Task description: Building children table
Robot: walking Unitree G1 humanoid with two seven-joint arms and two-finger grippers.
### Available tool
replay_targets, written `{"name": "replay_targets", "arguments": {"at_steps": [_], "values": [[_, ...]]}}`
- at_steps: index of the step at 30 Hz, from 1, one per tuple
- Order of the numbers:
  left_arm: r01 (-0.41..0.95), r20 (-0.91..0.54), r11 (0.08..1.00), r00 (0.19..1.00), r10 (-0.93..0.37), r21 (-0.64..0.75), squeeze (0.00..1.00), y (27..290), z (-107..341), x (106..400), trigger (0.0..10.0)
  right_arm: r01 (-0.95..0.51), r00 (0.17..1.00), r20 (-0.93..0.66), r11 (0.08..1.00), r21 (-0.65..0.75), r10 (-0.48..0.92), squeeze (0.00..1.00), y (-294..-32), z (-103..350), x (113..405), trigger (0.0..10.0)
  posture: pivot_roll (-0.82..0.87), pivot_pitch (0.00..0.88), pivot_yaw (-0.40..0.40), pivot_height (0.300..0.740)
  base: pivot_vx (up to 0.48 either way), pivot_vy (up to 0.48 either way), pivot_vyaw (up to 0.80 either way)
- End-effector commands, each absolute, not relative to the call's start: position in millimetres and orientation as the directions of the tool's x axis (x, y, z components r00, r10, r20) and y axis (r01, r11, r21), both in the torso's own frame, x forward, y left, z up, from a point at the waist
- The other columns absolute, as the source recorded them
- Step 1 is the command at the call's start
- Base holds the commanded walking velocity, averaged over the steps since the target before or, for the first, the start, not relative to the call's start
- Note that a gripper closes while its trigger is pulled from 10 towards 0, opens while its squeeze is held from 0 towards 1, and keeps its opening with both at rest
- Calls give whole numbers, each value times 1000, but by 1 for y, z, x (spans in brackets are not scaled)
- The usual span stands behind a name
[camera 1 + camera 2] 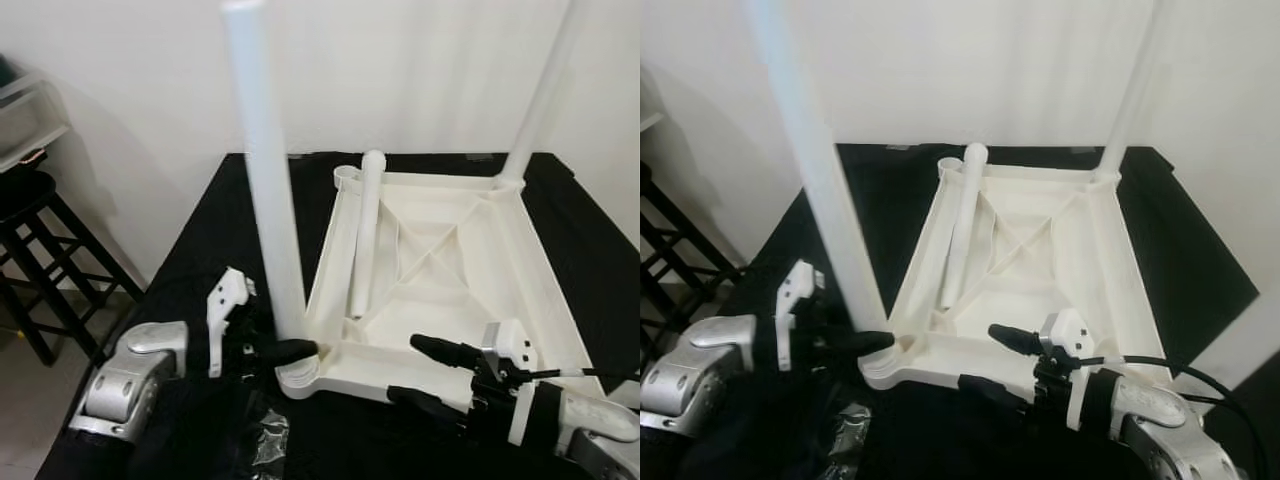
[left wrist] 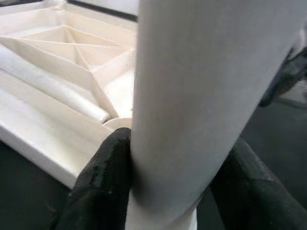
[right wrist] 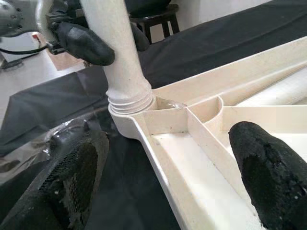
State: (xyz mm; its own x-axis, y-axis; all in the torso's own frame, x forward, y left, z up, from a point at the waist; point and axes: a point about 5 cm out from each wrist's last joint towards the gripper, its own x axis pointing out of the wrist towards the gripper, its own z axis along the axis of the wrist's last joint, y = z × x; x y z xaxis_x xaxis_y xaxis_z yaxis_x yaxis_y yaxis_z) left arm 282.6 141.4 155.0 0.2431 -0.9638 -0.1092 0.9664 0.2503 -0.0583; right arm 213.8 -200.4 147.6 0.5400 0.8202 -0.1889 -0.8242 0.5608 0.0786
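Bright even light, soft shadows, slight blur

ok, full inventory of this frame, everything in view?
tabletop: 1, white, upside down on the cloth, ribs up
upright legs: 3, white; near-left corner, held by left gripper; far-right corner; near-right corner
loose leg: 1, white, lying inside the tabletop, left side
cloth: 1, black, under the tabletop
plastic wrap: 1, clear, on the cloth near the front edge
stool: 1, black, on the floor to the left
left gripper: black fingers shut on the near-left leg's base
right gripper: black fingers open, straddling the tabletop's near rim
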Motion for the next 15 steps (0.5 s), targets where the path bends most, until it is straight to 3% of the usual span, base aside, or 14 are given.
{"name": "replay_targets", "arguments": {"at_steps": [1,7,8,9,10,11,12,13,14,15], "values": [[962,-75,193,181,-981,-192,0,136,137,279,0,-832,529,-181,549,82,829,0,-198,150,212,10000,-82,15,14,740,0,0,0],[971,-51,191,185,-981,-146,0,126,142,284,0,-828,537,-178,556,76,824,0,-199,151,212,10000,-83,23,13,740,0,0,0],[972,-58,192,186,-981,-132,0,126,141,286,1373,-829,536,-178,555,77,825,0,-199,151,212,10000,-81,25,11,740,0,0,0],[972,-58,192,186,-981,-132,0,126,141,286,1373,-829,536,-178,555,77,825,0,-199,151,212,10000,-81,25,11,740,0,0,0],[963,-70,238,231,-970,-125,0,127,141,291,10000,-829,534,-180,553,79,826,0,-199,151,212,10000,-79,26,10,740,0,0,0],[947,-71,305,299,-952,-102,1000,129,142,297,10000,-830,533,-181,552,80,827,0,-199,151,212,10000,-77,29,12,740,0,0,0],[947,-71,305,299,-952,-102,1000,129,142,297,10000,-830,533,-181,552,80,827,0,-199,151,212,10000,-77,29,12,740,0,0,0],[916,-59,392,388,-920,-84,1000,132,144,305,10000,-830,532,-181,552,82,827,0,-199,151,212,10000,-77,32,9,740,0,0,0],[916,-59,392,388,-920,-84,1000,132,144,305,10000,-830,532,-181,552,82,827,0,-199,151,212,10000,-77,32,9,740,0,0,0],[886,-82,461,457,-886,-38,1000,134,144,309,10000,-830,532,-182,552,83,827,0,-200,152,212,10000,-75,33,6,740,0,0,0]]}}
